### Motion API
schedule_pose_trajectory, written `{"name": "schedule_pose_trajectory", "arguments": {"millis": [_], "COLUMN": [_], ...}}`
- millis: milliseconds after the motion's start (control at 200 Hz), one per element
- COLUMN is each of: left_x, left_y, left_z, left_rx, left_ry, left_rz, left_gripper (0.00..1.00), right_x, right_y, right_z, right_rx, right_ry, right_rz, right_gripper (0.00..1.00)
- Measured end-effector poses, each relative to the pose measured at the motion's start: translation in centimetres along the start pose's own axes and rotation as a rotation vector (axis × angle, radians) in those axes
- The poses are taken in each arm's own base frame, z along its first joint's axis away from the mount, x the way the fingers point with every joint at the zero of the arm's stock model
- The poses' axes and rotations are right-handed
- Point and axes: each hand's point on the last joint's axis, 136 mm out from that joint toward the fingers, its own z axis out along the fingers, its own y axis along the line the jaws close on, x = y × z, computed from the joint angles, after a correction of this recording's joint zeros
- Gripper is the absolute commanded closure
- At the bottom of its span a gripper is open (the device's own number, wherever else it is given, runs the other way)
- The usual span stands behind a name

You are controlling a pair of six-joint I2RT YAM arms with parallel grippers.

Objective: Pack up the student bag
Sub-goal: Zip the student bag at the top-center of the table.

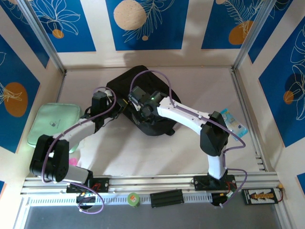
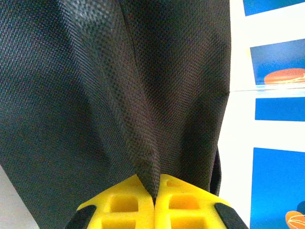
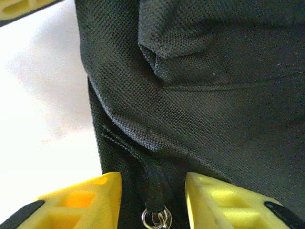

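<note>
The student bag (image 1: 125,82) is a black fabric backpack lying at the middle back of the table, partly covered by both arms. My left gripper (image 1: 117,108) sits at its left edge. In the left wrist view, this left gripper (image 2: 155,185) is shut on a pinched fold of the bag's fabric (image 2: 143,119). My right gripper (image 1: 141,109) hovers over the bag's middle. In the right wrist view, the right gripper (image 3: 152,187) stands open, and a black zipper pull strap with a metal ring (image 3: 155,217) lies between its yellow fingers (image 3: 95,198) without being clamped.
A mint-green padded pouch (image 1: 53,121) lies at the left of the table. A small blue-and-white packet (image 1: 233,122) rests near the right rail. A pink item (image 1: 73,162) peeks out by the left arm's base. A green tape roll (image 1: 133,199) sits on the front rail.
</note>
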Motion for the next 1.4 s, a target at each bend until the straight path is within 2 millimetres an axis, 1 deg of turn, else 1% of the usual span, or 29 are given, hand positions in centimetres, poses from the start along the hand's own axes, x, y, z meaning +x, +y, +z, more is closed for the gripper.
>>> {"name": "schedule_pose_trajectory", "arguments": {"millis": [75, 150, 295, 360, 455, 540, 605, 680, 785, 890, 1025, 1110, 1205, 1305, 1400], "left_x": [0.0, 0.0, 0.0, 0.0, -0.2, -0.2, -0.1, -0.1, 0.0, 0.0, -0.2, -0.5, -0.4, -0.1, 0.0], "left_y": [0.0, 0.0, 0.1, 0.0, -0.2, -0.3, -0.3, -0.2, 0.0, 0.1, 0.5, 1.2, 2.0, 2.5, 2.4], "left_z": [0.0, 0.0, 0.1, 0.1, 0.2, 0.2, 0.3, 0.4, 0.5, 0.6, 0.6, 0.5, 0.5, 0.5, 0.6], "left_rx": [0.0, -0.001, -0.004, -0.005, -0.002, 0.0, 0.0, -0.002, -0.008, -0.011, -0.027, -0.052, -0.069, -0.075, -0.063], "left_ry": [0.0, 0.001, 0.002, 0.003, 0.001, 0.002, 0.003, 0.005, 0.008, 0.009, -0.001, -0.017, -0.022, -0.016, -0.012], "left_rz": [0.0, 0.0, -0.001, -0.002, 0.001, 0.001, 0.002, 0.001, -0.001, -0.002, -0.002, -0.006, -0.013, -0.016, -0.013], "left_gripper": [1.0, 1.0, 1.0, 1.0, 1.0, 1.0, 1.0, 1.0, 1.0, 1.0, 1.0, 1.0, 1.0, 1.0, 1.0], "right_x": [-0.1, -0.1, -0.3, -0.1, 0.3, 0.5, 0.8, 1.3, 1.8, 2.2, 2.5, 3.4, 4.6, 5.0, 5.0], "right_y": [-0.5, -1.0, -1.7, -1.9, -2.6, -3.4, -4.0, -4.4, -4.5, -4.5, -5.0, -5.7, -6.6, -7.2, -7.4], "right_z": [0.2, 0.3, -0.1, -0.7, -2.1, -3.4, -4.0, -4.2, -3.7, -3.4, -3.4, -3.7, -4.4, -5.0, -5.5], "right_rx": [0.044, 0.083, 0.119, 0.122, 0.118, 0.111, 0.108, 0.102, 0.095, 0.096, 0.113, 0.14, 0.164, 0.163, 0.158], "right_ry": [-0.002, -0.009, -0.031, -0.046, -0.077, -0.109, -0.125, -0.126, -0.113, -0.104, -0.117, -0.126, -0.143, -0.174, -0.2], "right_rz": [0.008, 0.024, 0.045, 0.06, 0.094, 0.141, 0.175, 0.208, 0.243, 0.272, 0.327, 0.367, 0.416, 0.464, 0.5], "right_gripper": [0.75, 0.81, 0.85, 0.87, 0.88, 0.92, 0.94, 0.95, 0.96, 1.0, 1.0, 1.0, 1.0, 1.0, 1.0]}}
